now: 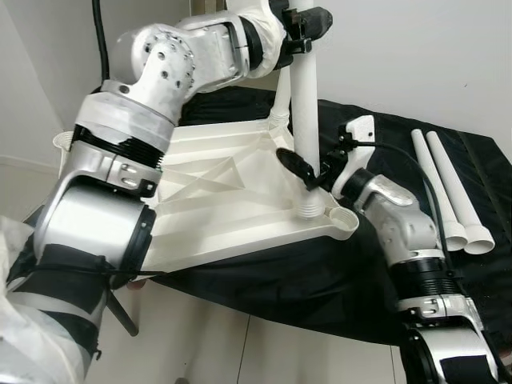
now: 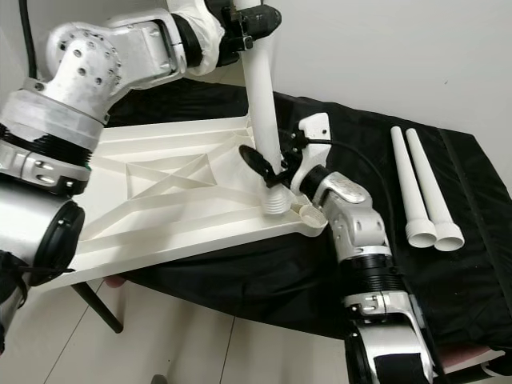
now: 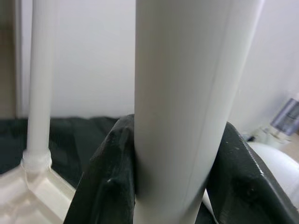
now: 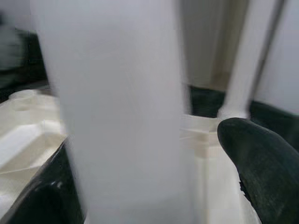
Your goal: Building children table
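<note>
I am in the middle of fitting a leg: the white plastic children's table panel (image 1: 216,192) lies upside down on a black cloth (image 1: 320,296) that covers the tabletop, its ribbed underside up, and a long white plastic tube leg (image 1: 305,112) is held upright, its foot still out of the empty round socket (image 1: 314,210) at the panel's corner nearest my right arm.

My left pincer (image 1: 302,24) is pinching that leg high up; in the left wrist view its two black fingers (image 3: 105,186) press against either side of the tube. My right pincer (image 1: 314,178) sits low at the leg's foot, just above the socket, with one finger on each side of the tube; in the right wrist view the fingers (image 4: 259,158) look spread a little wider than the leg, so I judge it is guiding rather than clamping.

Another white leg (image 3: 39,79) already stands in the far corner of the panel. Two more white tube legs (image 1: 452,192) lie side by side on the cloth towards its right edge, well apart from the panel.

The next move, as I judge it, is to line the leg up with the socket and press it straight down until it seats, keeping it upright. Then I let go and reach for one of the spare legs.
</note>
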Controlling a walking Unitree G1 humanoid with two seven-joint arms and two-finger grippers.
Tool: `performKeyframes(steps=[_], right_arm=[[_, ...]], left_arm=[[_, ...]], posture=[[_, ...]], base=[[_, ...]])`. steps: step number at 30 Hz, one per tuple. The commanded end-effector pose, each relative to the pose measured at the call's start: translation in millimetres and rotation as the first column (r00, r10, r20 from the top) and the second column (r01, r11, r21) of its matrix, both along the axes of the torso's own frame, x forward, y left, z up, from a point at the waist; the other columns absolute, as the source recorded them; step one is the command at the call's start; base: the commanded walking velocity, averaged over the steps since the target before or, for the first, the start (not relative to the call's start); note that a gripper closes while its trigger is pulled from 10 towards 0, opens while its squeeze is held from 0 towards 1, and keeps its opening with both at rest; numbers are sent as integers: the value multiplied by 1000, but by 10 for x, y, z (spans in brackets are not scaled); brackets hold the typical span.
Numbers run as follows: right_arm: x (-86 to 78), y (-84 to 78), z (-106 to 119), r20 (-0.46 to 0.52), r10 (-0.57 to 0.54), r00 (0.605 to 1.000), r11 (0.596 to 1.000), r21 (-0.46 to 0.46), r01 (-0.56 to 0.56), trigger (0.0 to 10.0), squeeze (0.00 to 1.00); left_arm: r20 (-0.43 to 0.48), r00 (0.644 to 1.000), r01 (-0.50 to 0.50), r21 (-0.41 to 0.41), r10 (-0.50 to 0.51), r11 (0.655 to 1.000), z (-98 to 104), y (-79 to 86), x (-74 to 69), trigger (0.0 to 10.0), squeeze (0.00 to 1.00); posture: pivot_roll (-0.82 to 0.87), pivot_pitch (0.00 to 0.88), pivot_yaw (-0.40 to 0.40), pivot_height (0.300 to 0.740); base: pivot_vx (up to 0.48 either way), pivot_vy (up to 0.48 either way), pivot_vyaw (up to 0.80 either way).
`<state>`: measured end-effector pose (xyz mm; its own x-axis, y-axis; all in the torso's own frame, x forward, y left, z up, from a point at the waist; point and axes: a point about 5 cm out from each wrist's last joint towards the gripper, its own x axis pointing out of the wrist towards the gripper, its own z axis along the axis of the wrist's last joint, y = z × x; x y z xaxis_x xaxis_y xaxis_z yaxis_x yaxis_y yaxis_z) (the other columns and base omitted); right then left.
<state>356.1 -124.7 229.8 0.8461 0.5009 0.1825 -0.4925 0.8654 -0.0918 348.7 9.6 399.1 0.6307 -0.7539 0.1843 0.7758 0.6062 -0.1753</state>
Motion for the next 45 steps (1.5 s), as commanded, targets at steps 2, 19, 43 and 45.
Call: performKeyframes(steps=[2, 19, 43, 45], right_arm=[[1, 72, 12, 23, -41, 999, 999, -28, 42, 10000, 0], [-19, 281, -42, 135, -354, 925, 925, -93, 368, 10000, 0], [142, 235, -68, 160, -391, 906, 897, -156, 414, 10000, 0], [158, 224, -69, 159, -393, 906, 895, -159, 417, 10000, 0]], left_arm=[[90, 996, 24, -23, -22, 999, 192, -123, -120, 10000, 0], [167, 976, -143, -12, 143, 990, 201, -54, 86, 10000, 0], [184, 972, -147, -18, 148, 989, 300, -116, 261, 10000, 0], [186, 972, -139, -18, 140, 990, 312, -112, 257, 10000, 0]], posture=[[-15, 0, -32, 740], [7, 0, -67, 740], [19, 0, -65, 740], [19, 0, -65, 740]], base=[[0, 0, 0], [0, 0, 0], [0, 0, 0], [0, 0, 0]])
